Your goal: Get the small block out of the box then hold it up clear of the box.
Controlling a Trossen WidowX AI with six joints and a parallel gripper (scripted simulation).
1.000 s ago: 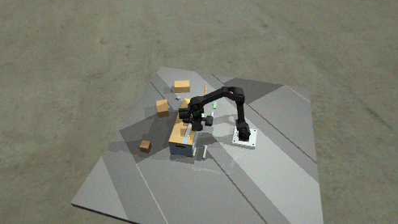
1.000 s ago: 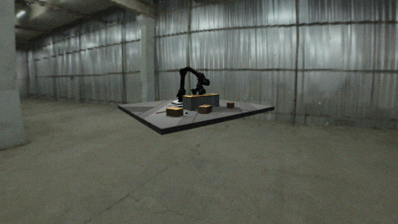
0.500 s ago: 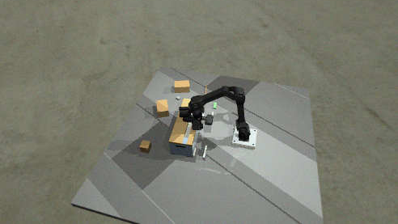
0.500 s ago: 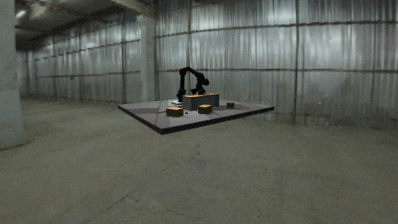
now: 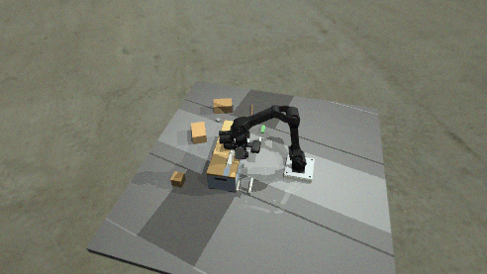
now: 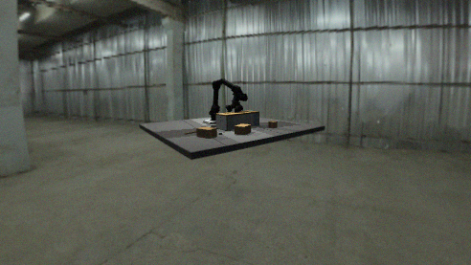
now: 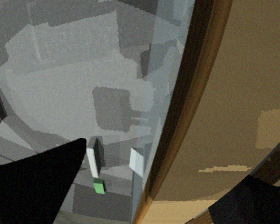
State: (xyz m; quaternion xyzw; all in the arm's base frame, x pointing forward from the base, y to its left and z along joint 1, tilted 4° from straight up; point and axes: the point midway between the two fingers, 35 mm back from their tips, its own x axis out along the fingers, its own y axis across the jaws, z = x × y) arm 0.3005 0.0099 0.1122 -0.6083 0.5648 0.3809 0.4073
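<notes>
so the arm (image 5: 277, 115) is reaching over the tan-topped box (image 5: 221, 166), with the gripper (image 5: 241, 148) hanging wide open and holding nothing. in the wrist view both dark fingers are framing the box's tan edge (image 7: 211, 163), and a tiny green thing (image 7: 99, 188) is lying on the grey table (image 5: 317, 227) beside it, not the block, though it's too small to be sure what it is. three loose cardboard boxes (image 5: 198, 132) are sitting around. no readable writing showing anywhere.

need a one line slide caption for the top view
Black arm reaches over the tan-topped box, open gripper empty, three small cartons scattered on the grey table.
</notes>
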